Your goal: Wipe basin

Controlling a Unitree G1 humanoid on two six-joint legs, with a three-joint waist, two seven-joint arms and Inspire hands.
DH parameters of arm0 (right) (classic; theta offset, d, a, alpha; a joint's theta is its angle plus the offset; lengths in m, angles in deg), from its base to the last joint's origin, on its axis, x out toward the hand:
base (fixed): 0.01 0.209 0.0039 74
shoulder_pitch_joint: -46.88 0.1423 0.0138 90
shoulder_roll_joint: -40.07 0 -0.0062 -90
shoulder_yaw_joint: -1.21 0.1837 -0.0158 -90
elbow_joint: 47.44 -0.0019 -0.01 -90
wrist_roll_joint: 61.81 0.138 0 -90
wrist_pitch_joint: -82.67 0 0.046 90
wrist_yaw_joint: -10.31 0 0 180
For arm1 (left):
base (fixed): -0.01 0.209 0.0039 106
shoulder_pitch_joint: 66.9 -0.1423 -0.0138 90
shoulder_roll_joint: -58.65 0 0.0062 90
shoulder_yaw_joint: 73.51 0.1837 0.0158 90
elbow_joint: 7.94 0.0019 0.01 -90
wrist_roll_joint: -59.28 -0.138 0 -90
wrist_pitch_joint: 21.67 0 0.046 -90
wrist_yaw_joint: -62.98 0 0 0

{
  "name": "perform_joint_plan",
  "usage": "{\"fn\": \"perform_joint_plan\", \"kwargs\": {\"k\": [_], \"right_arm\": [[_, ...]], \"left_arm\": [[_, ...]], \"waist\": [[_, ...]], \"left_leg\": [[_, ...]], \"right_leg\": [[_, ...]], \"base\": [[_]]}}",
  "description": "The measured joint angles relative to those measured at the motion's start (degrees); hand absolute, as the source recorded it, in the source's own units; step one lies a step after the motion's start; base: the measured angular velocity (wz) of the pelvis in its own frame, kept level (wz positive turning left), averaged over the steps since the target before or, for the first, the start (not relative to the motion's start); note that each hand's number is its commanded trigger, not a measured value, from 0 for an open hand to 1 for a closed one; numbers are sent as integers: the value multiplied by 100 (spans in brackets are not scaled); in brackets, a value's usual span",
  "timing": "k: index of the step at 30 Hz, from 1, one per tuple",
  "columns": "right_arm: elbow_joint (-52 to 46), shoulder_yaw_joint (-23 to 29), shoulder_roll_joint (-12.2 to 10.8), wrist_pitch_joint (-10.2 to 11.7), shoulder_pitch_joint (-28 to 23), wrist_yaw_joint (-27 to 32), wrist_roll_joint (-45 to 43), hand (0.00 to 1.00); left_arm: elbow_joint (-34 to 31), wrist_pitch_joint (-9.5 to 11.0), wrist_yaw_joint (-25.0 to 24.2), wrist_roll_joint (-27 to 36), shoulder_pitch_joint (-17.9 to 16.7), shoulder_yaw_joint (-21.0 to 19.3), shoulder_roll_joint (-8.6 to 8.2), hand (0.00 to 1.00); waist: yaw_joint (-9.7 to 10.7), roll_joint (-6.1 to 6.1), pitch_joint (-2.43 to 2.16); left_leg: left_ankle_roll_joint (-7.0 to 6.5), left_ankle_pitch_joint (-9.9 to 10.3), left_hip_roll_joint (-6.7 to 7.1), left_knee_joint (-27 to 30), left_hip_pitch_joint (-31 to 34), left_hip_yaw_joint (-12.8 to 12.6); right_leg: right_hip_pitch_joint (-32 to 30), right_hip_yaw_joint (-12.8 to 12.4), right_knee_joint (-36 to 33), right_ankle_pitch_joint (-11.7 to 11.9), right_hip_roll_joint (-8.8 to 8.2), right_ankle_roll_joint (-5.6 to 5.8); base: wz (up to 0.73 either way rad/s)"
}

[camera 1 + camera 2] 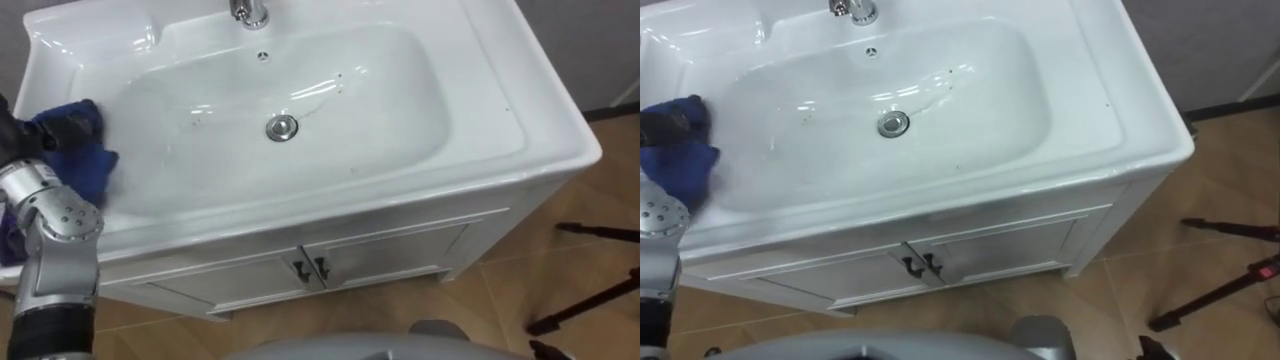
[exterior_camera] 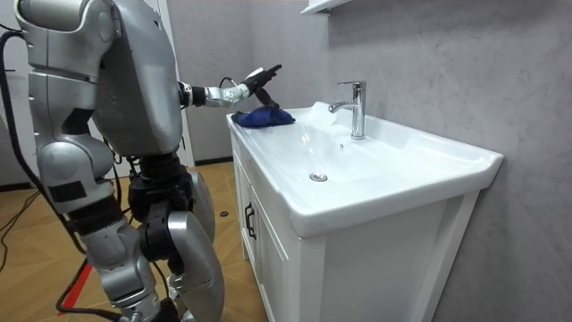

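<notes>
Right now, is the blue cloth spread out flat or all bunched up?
Bunched up. The blue cloth sits in a crumpled, lumpy heap on the left rim of the basin, not flat.

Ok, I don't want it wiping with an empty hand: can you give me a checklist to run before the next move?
1. Blue cloth in reach: ok, lies at the basin rim's left end.
2. Left hand gripping cloth: not ok, fingers straight, hovering above it in the room view.
3. Basin free of loose objects: ok, just the drain.
4. Faucet off: ok, no water running.
5. Cabinet doors shut: ok.
</notes>
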State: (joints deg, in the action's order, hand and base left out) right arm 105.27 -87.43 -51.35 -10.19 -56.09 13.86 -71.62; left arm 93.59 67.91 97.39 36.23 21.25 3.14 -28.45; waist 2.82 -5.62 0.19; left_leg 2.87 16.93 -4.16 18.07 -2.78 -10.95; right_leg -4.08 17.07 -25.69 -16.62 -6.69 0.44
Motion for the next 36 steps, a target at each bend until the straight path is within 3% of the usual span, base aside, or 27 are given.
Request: {"fn": "perform_joint_plan", "kwargs": {"k": [11,17,25,29,36], "right_arm": [[21,-1,-60,27,-69,1,24,0],[19,-8,-80,19,-132,2,27,0],[109,-15,-86,-89,-51,162,31,0],[169,-6,-82,-44,-73,222,-13,0],[211,6,-85,-35,-150,279,-2,0]], "left_arm": [[0,-2,-372,-1,77,0,0,0],[-1,-4,-357,0,81,-1,3,0],[-185,-116,-331,1,102,-41,54,0],[-197,-91,-118,40,138,-364,253,0],[-198,-53,409,39,148,-988,328,0]], "waist": [[-14,26,23],[-46,-14,6],[-231,-18,1],[-333,1,12],[-488,-43,8]], "left_leg": [[0,0,-1,-10,10,1],[0,0,-9,-46,-5,2],[1,-1,-24,-94,-31,31],[1,-1,-23,-98,-50,29],[1,-1,-17,-106,-89,106]], "right_leg": [[3,23,32,0,-2,0],[-8,14,95,9,29,6],[16,-14,100,9,69,7],[52,-51,108,8,81,8],[189,54,204,8,74,28]], "base": [[0],[-1],[-1],[-4],[7]]}}
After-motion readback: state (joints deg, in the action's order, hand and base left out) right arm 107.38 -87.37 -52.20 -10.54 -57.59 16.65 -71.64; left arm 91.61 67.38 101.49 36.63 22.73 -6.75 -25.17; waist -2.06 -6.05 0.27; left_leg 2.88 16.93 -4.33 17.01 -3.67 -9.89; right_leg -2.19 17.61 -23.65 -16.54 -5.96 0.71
